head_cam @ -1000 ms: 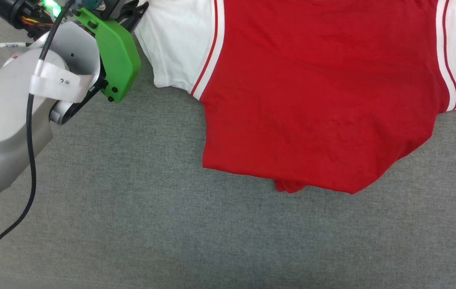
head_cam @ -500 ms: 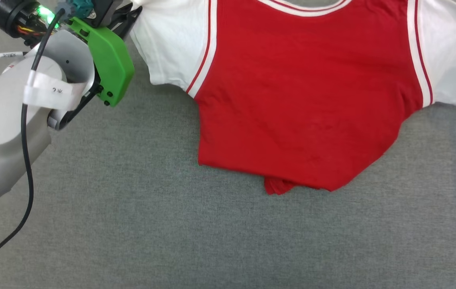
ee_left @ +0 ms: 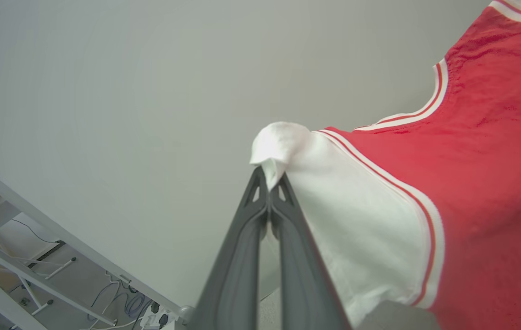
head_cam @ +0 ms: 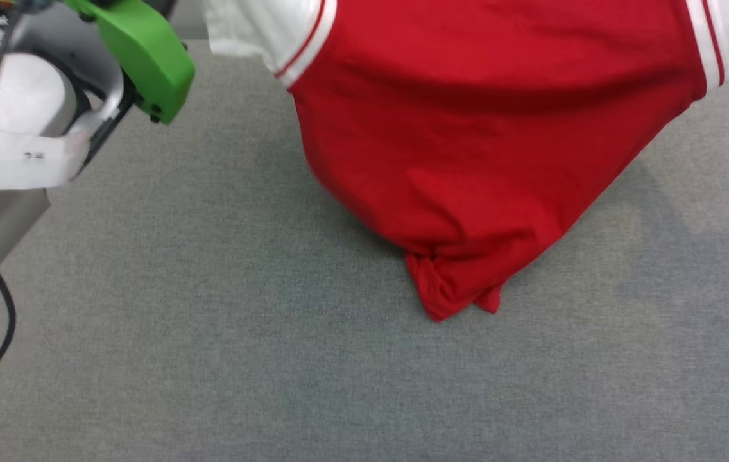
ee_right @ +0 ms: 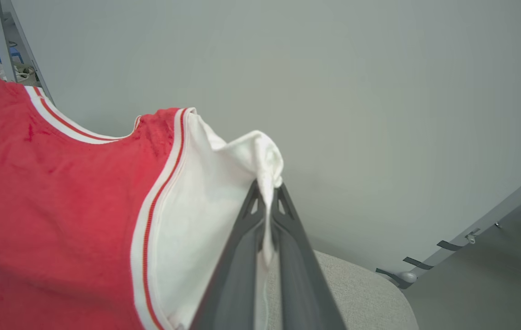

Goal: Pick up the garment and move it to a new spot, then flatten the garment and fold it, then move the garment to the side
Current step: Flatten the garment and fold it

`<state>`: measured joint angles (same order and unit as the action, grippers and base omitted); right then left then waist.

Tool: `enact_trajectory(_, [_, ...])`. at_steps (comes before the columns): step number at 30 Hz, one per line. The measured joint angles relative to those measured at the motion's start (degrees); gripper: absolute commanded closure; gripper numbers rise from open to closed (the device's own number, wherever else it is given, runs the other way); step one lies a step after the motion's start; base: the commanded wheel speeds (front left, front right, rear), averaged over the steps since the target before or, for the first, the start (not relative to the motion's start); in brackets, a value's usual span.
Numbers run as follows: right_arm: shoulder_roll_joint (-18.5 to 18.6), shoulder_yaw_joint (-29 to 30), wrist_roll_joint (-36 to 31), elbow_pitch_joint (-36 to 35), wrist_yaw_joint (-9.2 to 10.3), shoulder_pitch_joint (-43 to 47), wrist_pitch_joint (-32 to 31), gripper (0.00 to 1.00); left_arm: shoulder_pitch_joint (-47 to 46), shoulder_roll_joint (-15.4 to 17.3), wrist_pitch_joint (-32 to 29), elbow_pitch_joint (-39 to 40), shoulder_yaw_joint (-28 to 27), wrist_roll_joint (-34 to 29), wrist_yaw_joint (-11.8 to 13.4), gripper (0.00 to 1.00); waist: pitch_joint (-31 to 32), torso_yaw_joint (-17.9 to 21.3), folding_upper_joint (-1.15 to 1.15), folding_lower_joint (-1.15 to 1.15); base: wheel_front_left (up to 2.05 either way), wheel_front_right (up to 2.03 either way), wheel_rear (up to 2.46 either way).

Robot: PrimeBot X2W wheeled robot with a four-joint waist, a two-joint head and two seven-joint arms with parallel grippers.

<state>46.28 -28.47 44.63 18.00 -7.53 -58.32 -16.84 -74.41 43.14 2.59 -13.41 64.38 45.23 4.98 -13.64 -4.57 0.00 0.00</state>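
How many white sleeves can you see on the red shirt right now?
2. One sleeve of the garment is pinched in the left gripper; the other sleeve is pinched in the right gripper.

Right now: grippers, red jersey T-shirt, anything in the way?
Grippers: left gripper shut on one white sleeve, right gripper shut on the other. Between them hangs the red jersey T-shirt, bunched hem down at grey fabric surface. No obstacle seen.
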Motion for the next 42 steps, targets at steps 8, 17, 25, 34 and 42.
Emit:
enact_trajectory(8, [-3.01, 4.86, -1.80, -3.26, 0.00, -1.58, 3.44, 1.00, -4.90, 0.27, 2.19, 2.99, -3.42, -0.83, 2.19, 1.00, 3.99, 0.89, 0.00, 0.00, 0.00, 0.00, 0.00])
enact_trajectory(17, [-6.08, 9.42, -6.92, -3.68, 0.00, -7.71, 2.79, 1.00, -12.06, -1.93, 2.12, 2.55, -5.56, -1.44, 2.37, 1.00, 2.59, 1.41, 0.00, 0.00, 0.00, 0.00, 0.00])
enact_trajectory(25, [-9.98, 8.48, -13.73, 5.04, 0.00, -24.68, 1.82, 1.00, -22.20, -6.00, 2.03, -8.95, -8.98, -0.73, -0.52, 1.00, -5.49, 1.60, 0.00, 0.00, 0.00, 0.00, 0.00])
enact_trajectory(34, [-15.32, 5.98, -19.91, 18.72, 0.00, -39.46, 7.15, 1.00, -30.99, -10.96, 4.52, -21.86, -10.78, -0.87, -2.81, 1.00, -13.63, 1.92, 0.00, 0.00, 0.00, 0.00, 0.00])
enact_trajectory(42, [-19.05, 3.16, -21.63, 28.73, 0.00, -47.81, 12.44, 1.00, -35.88, -13.95, 7.48, -31.47, -11.21, -1.14, -4.92, 1.00, -18.40, 2.35, 0.00, 0.01, 0.00, 0.00, 0.00])
